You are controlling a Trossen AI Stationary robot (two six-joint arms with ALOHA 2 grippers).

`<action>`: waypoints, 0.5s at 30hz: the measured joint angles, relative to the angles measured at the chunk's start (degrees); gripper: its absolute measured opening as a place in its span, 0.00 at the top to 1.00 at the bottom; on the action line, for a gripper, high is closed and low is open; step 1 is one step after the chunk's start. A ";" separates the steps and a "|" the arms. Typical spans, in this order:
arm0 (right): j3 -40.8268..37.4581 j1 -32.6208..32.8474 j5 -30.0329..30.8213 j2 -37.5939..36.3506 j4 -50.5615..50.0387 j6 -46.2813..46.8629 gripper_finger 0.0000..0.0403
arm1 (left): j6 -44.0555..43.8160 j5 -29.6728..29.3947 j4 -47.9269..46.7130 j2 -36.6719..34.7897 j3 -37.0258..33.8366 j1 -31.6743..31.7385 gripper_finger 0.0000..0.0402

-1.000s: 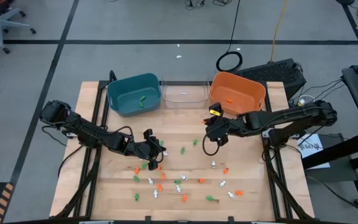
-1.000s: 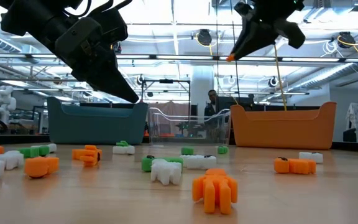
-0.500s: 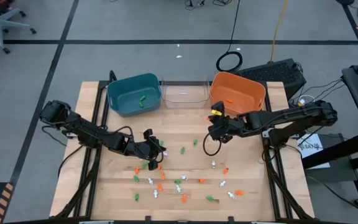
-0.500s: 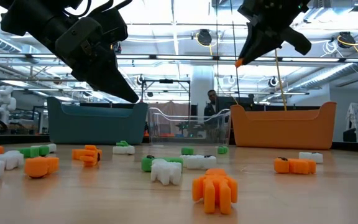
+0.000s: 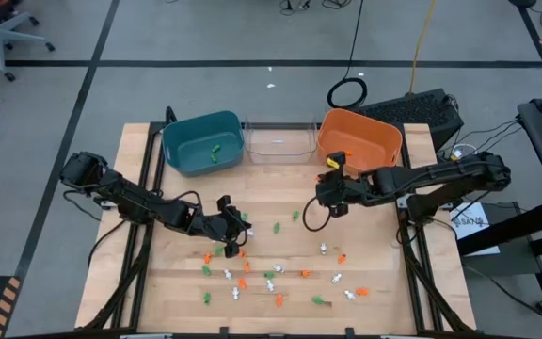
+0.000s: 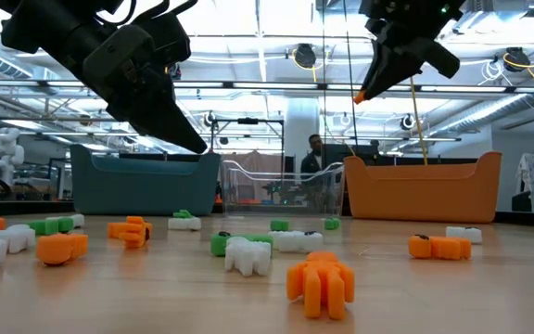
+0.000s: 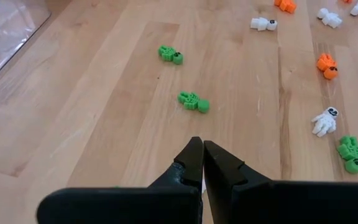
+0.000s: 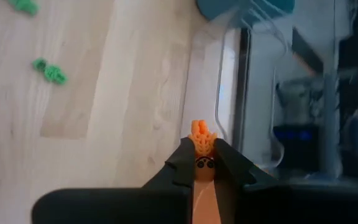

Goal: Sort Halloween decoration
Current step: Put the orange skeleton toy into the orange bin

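the right fingers (image 8: 202,163) pinch an orange toy (image 8: 202,134) up near the orange bin (image 5: 360,139). it looks light, hard and slippery, so hold its middle. the left fingers (image 7: 197,163) are pressed together over the surface (image 7: 104,106).

The left gripper (image 5: 232,234) hovers low at about nine o'clock from table centre, fingers pressed together. The right gripper (image 5: 331,177), raised toward one o'clock, pinches a tiny orange plastic trinket (image 8: 202,138).

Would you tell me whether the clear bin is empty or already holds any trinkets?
Empty, as far as the high view shows: nothing lies inside the clear bin.
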 joint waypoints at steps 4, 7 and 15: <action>0.00 -1.89 0.00 0.00 -2.38 6.09 0.97 | -0.28 0.00 0.00 0.00 0.00 0.02 0.97; 0.01 -4.01 -0.02 0.00 -5.17 8.56 0.97 | -0.28 0.00 0.02 0.00 0.00 0.00 0.97; 0.02 -12.22 -0.15 0.00 -9.34 13.04 0.97 | -0.32 0.00 0.02 0.00 0.00 0.00 0.97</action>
